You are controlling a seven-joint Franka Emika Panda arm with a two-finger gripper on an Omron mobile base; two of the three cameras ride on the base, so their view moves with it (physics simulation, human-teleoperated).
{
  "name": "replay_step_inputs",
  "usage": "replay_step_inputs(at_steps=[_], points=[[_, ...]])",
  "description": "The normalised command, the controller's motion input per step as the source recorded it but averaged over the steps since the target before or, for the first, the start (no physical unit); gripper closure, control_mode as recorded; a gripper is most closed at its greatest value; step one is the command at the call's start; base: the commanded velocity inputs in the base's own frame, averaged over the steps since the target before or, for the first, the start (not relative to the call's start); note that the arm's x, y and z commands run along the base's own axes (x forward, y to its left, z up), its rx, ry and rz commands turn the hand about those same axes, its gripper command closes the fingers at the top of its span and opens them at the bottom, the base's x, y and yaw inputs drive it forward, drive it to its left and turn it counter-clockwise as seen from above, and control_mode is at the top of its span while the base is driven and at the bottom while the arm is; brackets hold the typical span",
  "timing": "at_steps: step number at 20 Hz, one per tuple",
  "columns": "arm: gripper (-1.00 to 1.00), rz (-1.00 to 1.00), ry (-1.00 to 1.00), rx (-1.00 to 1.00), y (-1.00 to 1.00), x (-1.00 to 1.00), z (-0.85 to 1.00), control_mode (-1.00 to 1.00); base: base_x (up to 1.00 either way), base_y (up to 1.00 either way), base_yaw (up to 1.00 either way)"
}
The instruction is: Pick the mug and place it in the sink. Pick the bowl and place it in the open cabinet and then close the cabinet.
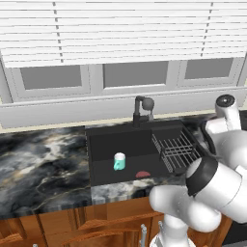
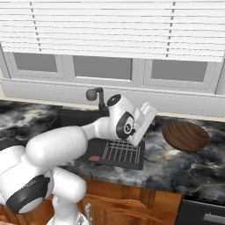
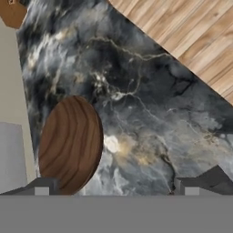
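The teal mug (image 1: 119,161) stands upright inside the black sink (image 1: 103,144), left of the wire rack (image 1: 176,152). The wide brown wooden bowl (image 2: 185,135) rests on the marble counter to the right of the sink. In the hand view the bowl (image 3: 70,143) lies at the lower left, close to one fingertip. My gripper (image 3: 116,187) is open with nothing between its fingers and hovers above the counter beside the bowl. My white hand (image 2: 143,122) hangs over the sink's right edge, a little left of the bowl. The cabinet is below the counter.
A dark faucet (image 1: 142,108) rises behind the basin and a small red item (image 1: 142,174) lies on its floor. A small brown object (image 3: 11,11) sits on the counter past the bowl. The counter's front edge (image 3: 150,43) drops to wood flooring. Windows with blinds back the counter.
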Motion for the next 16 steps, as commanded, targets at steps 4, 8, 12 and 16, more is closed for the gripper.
replay_step_inputs(at_steps=[4,8,12,16], points=[[-1.00,0.00,0.01,0.00,0.00,0.24,-0.16,-1.00,0.00,0.00,0.00],[-1.00,0.00,-0.01,0.01,-0.01,0.18,-0.23,-1.00,0.00,0.00,0.00],[-1.00,0.00,-0.04,0.03,-0.10,0.15,-0.24,-1.00,0.00,0.00,0.00],[-1.00,0.00,0.00,0.03,-0.16,0.23,-0.16,-1.00,0.00,0.00,0.00]])
